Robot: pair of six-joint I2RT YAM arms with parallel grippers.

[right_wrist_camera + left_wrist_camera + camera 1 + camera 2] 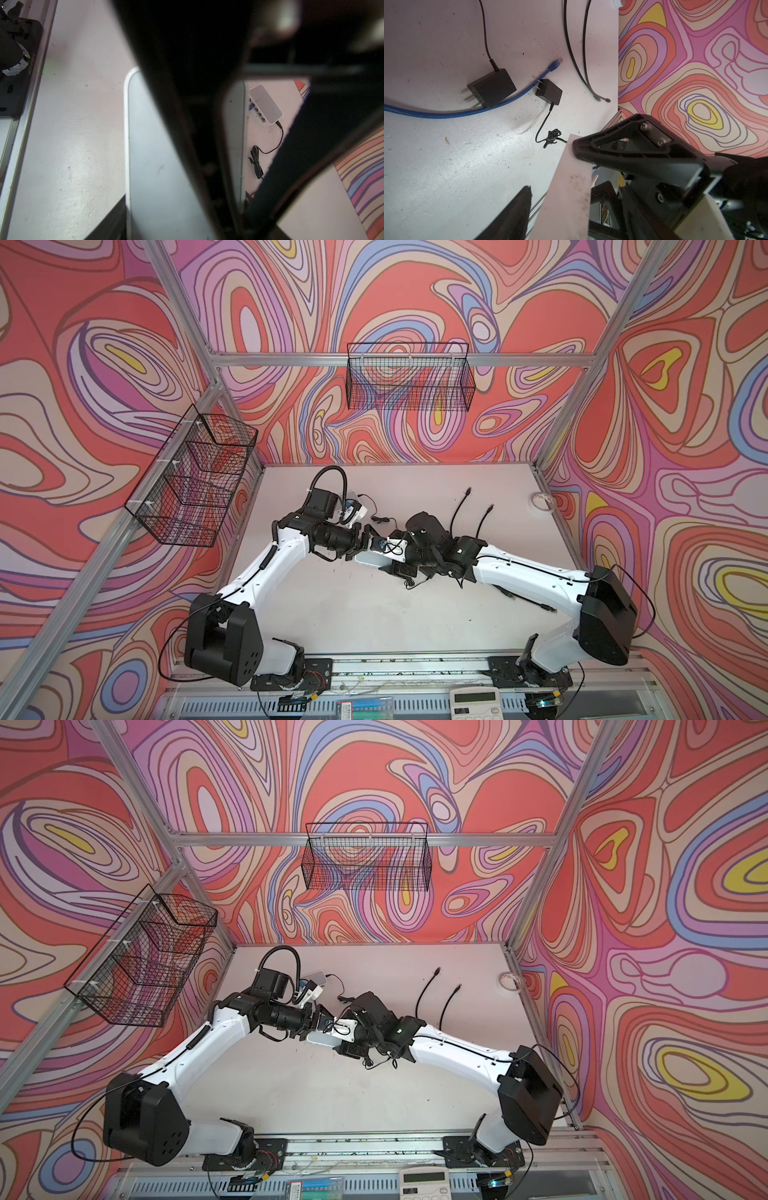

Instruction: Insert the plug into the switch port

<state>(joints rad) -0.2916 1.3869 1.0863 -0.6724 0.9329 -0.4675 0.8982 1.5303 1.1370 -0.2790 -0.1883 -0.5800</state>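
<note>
My right gripper (376,551) (182,197) is shut across the width of a flat white box (368,560) (323,1040) (158,145), held well above the table; its ports do not show. My left gripper (365,540) (566,187) stands open around the box's free end (571,187), with a gap at one finger (512,218). A blue cable's plug (556,63) lies loose on the table. A small white switch (267,102) (316,974) sits behind the left arm, with a blue plug in one port.
Two black power adapters (492,88) (549,91) lie beside the blue cable (436,113). Two thin black cables (459,510) (484,518) lie at the back right, and a tape roll (541,502) by the right wall. Wire baskets (409,377) (195,477) hang on the walls.
</note>
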